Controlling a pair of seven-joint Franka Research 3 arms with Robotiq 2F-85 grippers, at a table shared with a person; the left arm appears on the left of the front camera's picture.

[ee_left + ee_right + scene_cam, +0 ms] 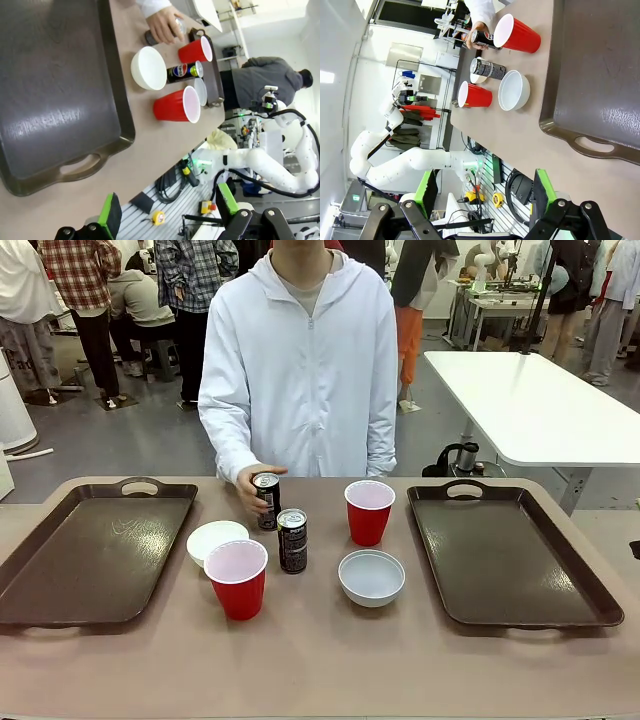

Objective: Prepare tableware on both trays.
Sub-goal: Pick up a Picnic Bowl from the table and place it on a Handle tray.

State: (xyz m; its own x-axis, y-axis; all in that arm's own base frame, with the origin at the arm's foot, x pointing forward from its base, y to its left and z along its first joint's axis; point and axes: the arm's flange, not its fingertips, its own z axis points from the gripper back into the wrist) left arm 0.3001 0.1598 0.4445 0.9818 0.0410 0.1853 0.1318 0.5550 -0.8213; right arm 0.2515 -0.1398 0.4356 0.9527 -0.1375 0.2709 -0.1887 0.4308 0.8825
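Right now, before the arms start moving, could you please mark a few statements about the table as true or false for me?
1. The person's hand grips a red cup. False: it grips the far can.
2. The near cup and the far cup both stand upright. True.
3. The right bowl lies in the right tray. False: it sits on the tabletop, beside that tray.
4. The near can stands free, with no hand on it. True.
5. The left pincer and the right pincer are shut. False: both are open and hold nothing.
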